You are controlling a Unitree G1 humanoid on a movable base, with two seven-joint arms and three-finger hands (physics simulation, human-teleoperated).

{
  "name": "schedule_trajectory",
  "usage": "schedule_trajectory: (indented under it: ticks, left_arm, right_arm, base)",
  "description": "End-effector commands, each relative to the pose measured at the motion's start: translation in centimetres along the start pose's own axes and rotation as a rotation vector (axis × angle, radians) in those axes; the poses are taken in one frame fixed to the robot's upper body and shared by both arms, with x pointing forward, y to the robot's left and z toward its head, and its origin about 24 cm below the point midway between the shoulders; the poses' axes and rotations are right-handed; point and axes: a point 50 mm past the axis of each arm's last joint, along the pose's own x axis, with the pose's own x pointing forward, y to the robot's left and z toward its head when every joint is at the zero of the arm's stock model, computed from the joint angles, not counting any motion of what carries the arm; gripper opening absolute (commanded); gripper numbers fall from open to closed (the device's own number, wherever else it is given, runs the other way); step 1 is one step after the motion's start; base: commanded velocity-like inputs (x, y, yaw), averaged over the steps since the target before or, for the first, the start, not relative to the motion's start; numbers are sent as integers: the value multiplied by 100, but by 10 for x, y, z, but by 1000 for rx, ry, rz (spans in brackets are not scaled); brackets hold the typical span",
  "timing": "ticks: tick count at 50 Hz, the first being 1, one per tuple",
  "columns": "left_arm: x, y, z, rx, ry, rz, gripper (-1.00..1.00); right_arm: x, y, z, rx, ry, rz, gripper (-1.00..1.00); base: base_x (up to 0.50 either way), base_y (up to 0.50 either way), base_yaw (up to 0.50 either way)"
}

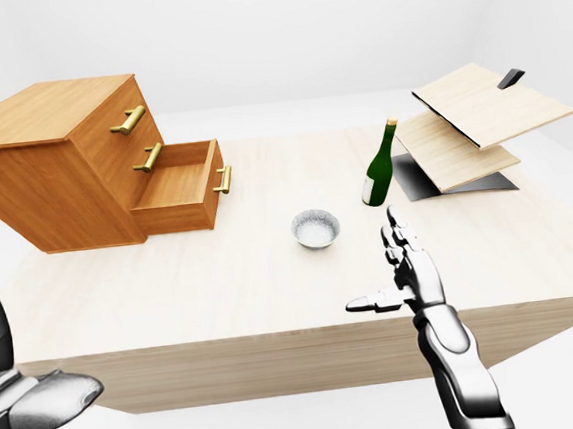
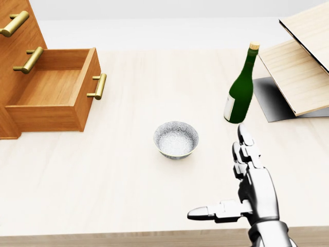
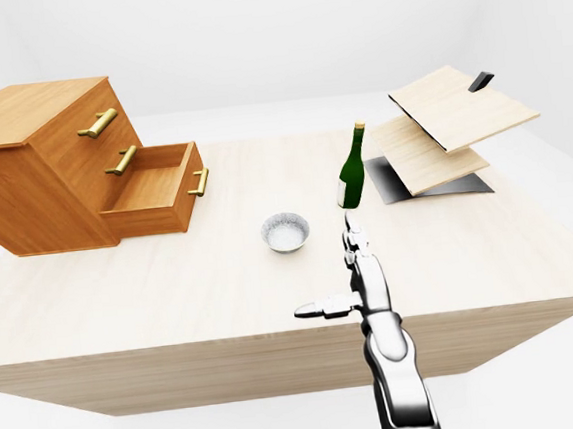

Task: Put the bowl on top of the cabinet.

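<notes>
A small speckled white bowl [image 2: 176, 139] stands upright near the middle of the pale wooden table [image 2: 128, 195]. The wooden cabinet [image 1: 51, 165] stands at the left in the left-eye view, its flat top [image 1: 41, 107] bare and its bottom drawer [image 2: 49, 95] pulled out. My right hand [image 2: 226, 177] hovers open to the right of the bowl and lower in the head view, with its fingers [image 2: 247, 152] straight and nothing in it. My left hand [image 1: 27, 398] shows only at the bottom left of the left-eye view, below the table's edge, spread open and holding nothing.
A green wine bottle [image 2: 240, 92] stands upright to the right of the bowl, just above my right hand. Slanted wooden boards on a dark stand [image 2: 300, 67] fill the right side. The table's near edge [image 2: 128, 239] runs along the bottom.
</notes>
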Motion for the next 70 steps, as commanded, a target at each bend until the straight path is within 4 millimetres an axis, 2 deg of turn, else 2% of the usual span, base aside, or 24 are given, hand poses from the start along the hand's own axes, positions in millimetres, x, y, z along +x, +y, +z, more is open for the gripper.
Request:
schedule_trajectory:
  ticks: [1, 7, 57, 64, 67, 70]
  left_arm:
    - [-1, 3, 7, -24, 12, 22, 100]
    - [0, 4, 8, -26, -5, 27, 100]
    - [0, 4, 8, -28, 6, 27, 100]
    - [0, 4, 8, -32, 12, 30, 100]
    - [0, 4, 8, -33, 11, 30, 100]
    - [0, 4, 8, -35, 12, 32, 100]
  right_arm:
    - [-4, 1, 5, 18, -23, -6, 100]
    - [-5, 2, 6, -4, -24, 5, 100]
    - [-3, 0, 6, 9, -25, -10, 100]
    - [-1, -3, 5, 45, -15, -35, 100]
    - [-4, -1, 14, 59, -52, -14, 100]
    - [-7, 1, 13, 50, -52, 2, 100]
  base:
    - [0, 0, 0]
    - [0, 7, 0]
    - [0, 50, 0]
    - [0, 12, 0]
    - [0, 0, 0]
    - [6, 0, 0]
